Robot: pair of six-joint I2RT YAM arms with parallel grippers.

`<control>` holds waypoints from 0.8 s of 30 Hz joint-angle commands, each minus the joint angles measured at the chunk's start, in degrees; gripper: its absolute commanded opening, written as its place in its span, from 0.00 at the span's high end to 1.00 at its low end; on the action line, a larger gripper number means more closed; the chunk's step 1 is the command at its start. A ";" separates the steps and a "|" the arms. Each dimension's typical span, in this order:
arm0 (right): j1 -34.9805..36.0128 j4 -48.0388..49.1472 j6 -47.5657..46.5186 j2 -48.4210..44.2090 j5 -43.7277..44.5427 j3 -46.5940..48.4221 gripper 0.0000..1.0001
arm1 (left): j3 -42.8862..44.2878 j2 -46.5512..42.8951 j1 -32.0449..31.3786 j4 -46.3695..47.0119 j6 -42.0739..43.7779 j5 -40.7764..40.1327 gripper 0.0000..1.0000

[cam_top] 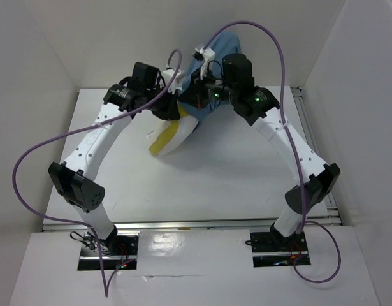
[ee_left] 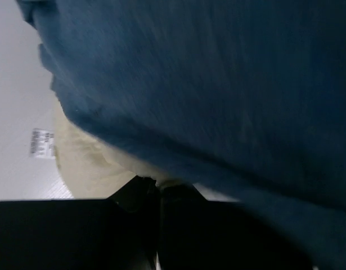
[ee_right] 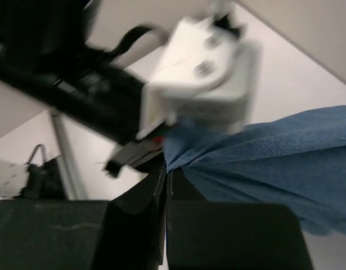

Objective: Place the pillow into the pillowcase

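From above, a white table [cam_top: 202, 185] walled by pale panels is seen. The left arm [cam_top: 100, 137] and right arm [cam_top: 291, 140] are bent inward and meet at the far middle. Purple cables [cam_top: 30, 159] loop over both arms. The pillow [cam_top: 169, 137] is found below the two wrists, drooping onto the table, cream and soft, with a yellow band along its edge. Its upper end is hidden by the black wrist parts. The pillowcase [cam_top: 224, 48] is lifted behind the wrists against the far wall, a dusty-blue cloth partly covered by the right arm's motor.

In the left wrist view, most of the picture is filled by dark blue woven cloth hanging close and slightly blurred. Beneath it a rounded bulge of cream, nubbly pillow fabric is exposed. A small printed label [ee_left: 42, 142] is seen just beside that bulge; whether it is attached cannot be told. The left gripper [ee_left: 159, 188] is pressed together, with cream pillow cloth pinched at the tips.

In the right wrist view, the right gripper [ee_right: 167, 171] is closed tight on a gathered point of the blue pillowcase, from which folds fan out to the right. Just behind it, a blurred white housing [ee_right: 201, 73] and a black arm link [ee_right: 66, 84] crowd the picture.
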 commanded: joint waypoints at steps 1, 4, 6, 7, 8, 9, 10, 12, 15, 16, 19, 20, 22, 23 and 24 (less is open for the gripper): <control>4.18 -3.33 7.07 1.84 -17.04 6.29 1.00 | 6.76 2.55 2.97 11.17 -2.14 -1.32 1.00; 4.18 -6.49 7.08 2.38 -18.64 6.92 1.00 | 8.61 3.26 4.29 11.70 -2.68 -1.85 1.00; 3.66 -7.12 6.47 1.60 -18.03 4.57 1.00 | 8.61 2.65 4.82 11.70 -2.68 -1.33 1.00; 2.87 -7.64 6.47 1.07 -16.72 3.59 1.00 | 7.66 2.64 4.82 11.70 -2.68 -1.32 1.00; 1.30 -7.65 5.34 0.37 -15.05 2.97 1.00 | 7.04 1.86 5.35 11.70 -2.68 -0.45 1.00; 0.50 -8.26 5.33 0.36 -12.95 2.27 0.96 | 5.55 0.72 5.35 11.70 -2.68 0.08 1.00; -0.20 -8.27 4.37 -0.16 -10.67 2.26 0.88 | 4.49 0.01 5.35 12.48 -2.68 0.08 1.00; -3.19 -6.78 2.69 -0.69 -5.12 1.65 0.73 | 0.81 -1.66 5.35 13.02 -2.68 0.61 1.00; -8.28 -1.70 0.94 -1.83 1.20 0.33 0.45 | -1.66 -3.85 5.35 13.72 -2.68 1.22 1.00; -9.52 -0.19 0.93 -1.84 3.40 -0.72 0.42 | -2.19 -3.86 5.35 13.72 -2.68 1.22 1.00; -13.83 5.61 -2.14 -2.54 13.50 -3.10 0.40 | -4.04 -5.09 5.35 13.72 -2.68 1.75 1.00; -14.53 6.49 -3.02 -2.54 17.44 -3.10 0.39 | -4.74 -5.70 5.35 13.72 -2.68 1.75 1.00; -16.64 6.50 -6.00 -0.70 19.93 -3.81 0.39 | -4.75 -5.71 5.35 13.19 -2.68 1.75 1.00; -17.86 4.59 -7.75 0.00 20.46 -4.33 0.39 | -4.75 -5.71 5.35 13.19 -2.68 1.75 1.00; -17.88 2.74 -8.47 0.79 20.47 -4.33 0.39 | -4.75 -5.71 5.35 13.19 -2.68 1.75 1.00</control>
